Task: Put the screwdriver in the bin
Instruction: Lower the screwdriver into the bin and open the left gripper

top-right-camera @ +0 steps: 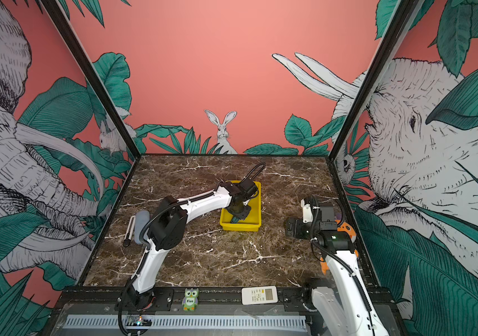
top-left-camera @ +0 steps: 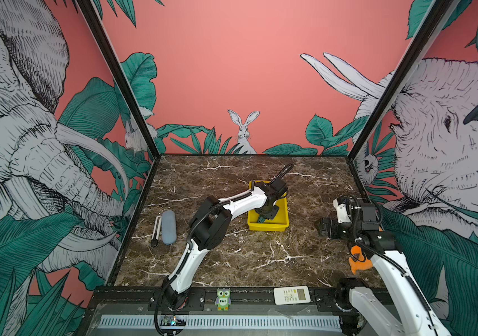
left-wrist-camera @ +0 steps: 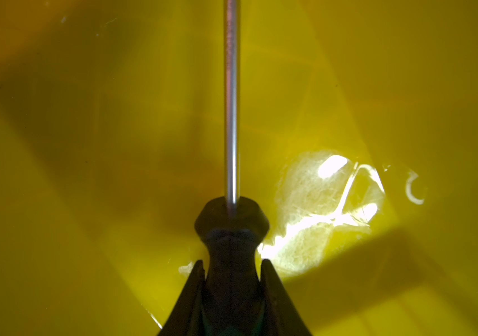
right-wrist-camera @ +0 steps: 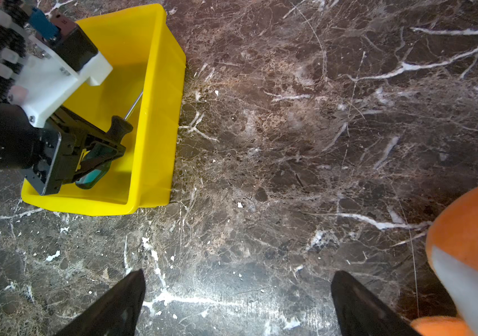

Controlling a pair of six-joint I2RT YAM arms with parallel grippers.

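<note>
The yellow bin (top-left-camera: 282, 225) (top-right-camera: 253, 227) stands mid-table, slightly right of centre in both top views. My left gripper (top-left-camera: 265, 217) (top-right-camera: 239, 216) reaches down inside it, shut on the screwdriver (top-left-camera: 261, 220). In the left wrist view the jaws (left-wrist-camera: 232, 261) clamp the dark handle (left-wrist-camera: 232, 229), and the thin shaft (left-wrist-camera: 231, 101) runs over the bin's glossy floor (left-wrist-camera: 86, 145). The right wrist view shows the screwdriver (right-wrist-camera: 119, 126) low in the bin (right-wrist-camera: 156, 116). My right gripper (right-wrist-camera: 237, 276) (top-left-camera: 319, 226) hangs open over bare marble, to the right of the bin.
A blue-grey oblong case (top-left-camera: 169, 227) and a white and black pen-like knife (top-left-camera: 156, 231) lie at the left. An orange plush toy (top-left-camera: 360, 260) (right-wrist-camera: 470, 247) sits beside my right arm. On the front rail stand a remote (top-left-camera: 292, 294) and an owl figure (top-left-camera: 223, 299).
</note>
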